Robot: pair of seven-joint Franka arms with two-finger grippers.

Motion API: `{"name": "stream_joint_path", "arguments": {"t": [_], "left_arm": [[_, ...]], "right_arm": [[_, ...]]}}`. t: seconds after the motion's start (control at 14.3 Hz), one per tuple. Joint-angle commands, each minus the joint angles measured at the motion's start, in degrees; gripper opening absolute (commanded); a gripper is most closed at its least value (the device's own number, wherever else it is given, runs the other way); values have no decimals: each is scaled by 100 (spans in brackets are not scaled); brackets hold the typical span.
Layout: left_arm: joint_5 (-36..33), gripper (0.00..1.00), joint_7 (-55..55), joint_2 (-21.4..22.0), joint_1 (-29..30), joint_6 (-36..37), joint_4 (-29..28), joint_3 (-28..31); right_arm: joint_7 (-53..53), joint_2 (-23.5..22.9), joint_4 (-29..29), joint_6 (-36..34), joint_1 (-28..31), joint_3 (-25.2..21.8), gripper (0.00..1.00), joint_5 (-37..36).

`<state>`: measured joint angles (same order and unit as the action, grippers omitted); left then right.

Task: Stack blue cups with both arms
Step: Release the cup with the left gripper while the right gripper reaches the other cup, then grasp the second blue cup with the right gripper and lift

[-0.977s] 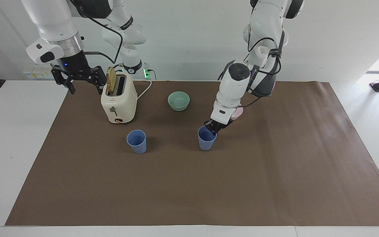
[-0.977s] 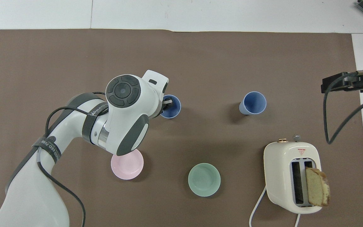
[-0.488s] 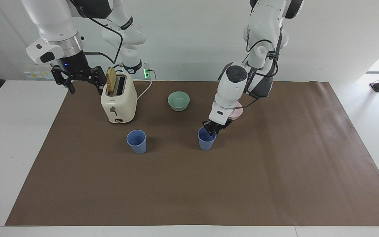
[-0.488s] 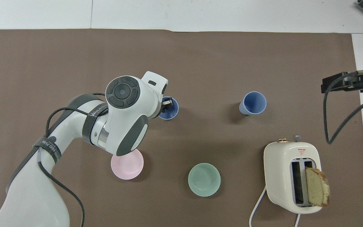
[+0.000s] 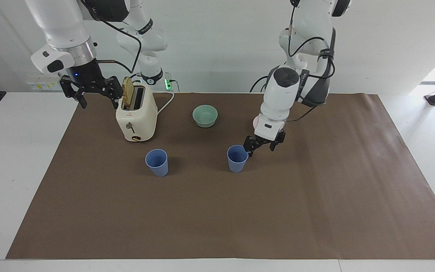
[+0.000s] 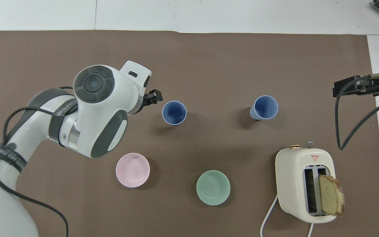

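Observation:
Two blue cups stand upright and apart on the brown mat. One cup [image 5: 237, 158] [image 6: 174, 112] is near the table's middle. The other cup [image 5: 157, 162] [image 6: 264, 107] is toward the right arm's end, farther from the robots than the toaster. My left gripper [image 5: 261, 146] is open and empty, well above the mat beside the first cup, on the side toward the left arm's end, apart from it. In the overhead view only one fingertip [image 6: 155, 95] shows past the wrist. My right gripper [image 5: 93, 95] is open and empty, held high beside the toaster, and waits.
A cream toaster [image 5: 136, 117] [image 6: 304, 184] holds a bread slice [image 5: 127, 92] [image 6: 331, 195]. A mint-green bowl [image 5: 205, 115] [image 6: 213, 187] and a pink bowl [image 6: 132, 170] sit nearer to the robots than the cups. The brown mat [image 5: 217, 219] covers the table.
My left gripper has opened, let go of the first cup's rim, and drawn away toward the left arm's end. The cup stays standing. The right arm has not moved.

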<state>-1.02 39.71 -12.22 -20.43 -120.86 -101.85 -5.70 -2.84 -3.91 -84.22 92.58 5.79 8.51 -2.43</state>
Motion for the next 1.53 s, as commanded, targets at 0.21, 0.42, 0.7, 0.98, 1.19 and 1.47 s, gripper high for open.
{"name": "stream_joint_path", "arguments": {"t": [0.21, 0.42, 0.7, 0.98, 1.19, 1.47], "left_arm": [[-57, 100, -1903, 940, 952, 1274, -116, -28], [-57, 100, -2694, 1151, 1207, 1626, -107, -11], [-39, 100, -3670, 1397, 1584, 1996, -45, -2], [-13, 100, -4294, 1485, 1884, 2627, 454, 25], [-13, 100, -4349, 1599, 2007, 3137, 859, 42], [-13, 100, -4287, 1705, 1999, 3200, 878, 51]], "right_arm": [[178, -30, -1061, 1191, 71, 28, 100, 313], [161, -425, -1185, 1429, 10, 45, 100, 313], [152, -646, -1641, 2324, -192, 71, 100, 313], [161, -953, -1791, 2475, -316, 72, 100, 313], [169, -997, -2063, 2712, -316, 72, 100, 313], [187, -1050, -2319, 3012, -342, 72, 100, 304]]}}
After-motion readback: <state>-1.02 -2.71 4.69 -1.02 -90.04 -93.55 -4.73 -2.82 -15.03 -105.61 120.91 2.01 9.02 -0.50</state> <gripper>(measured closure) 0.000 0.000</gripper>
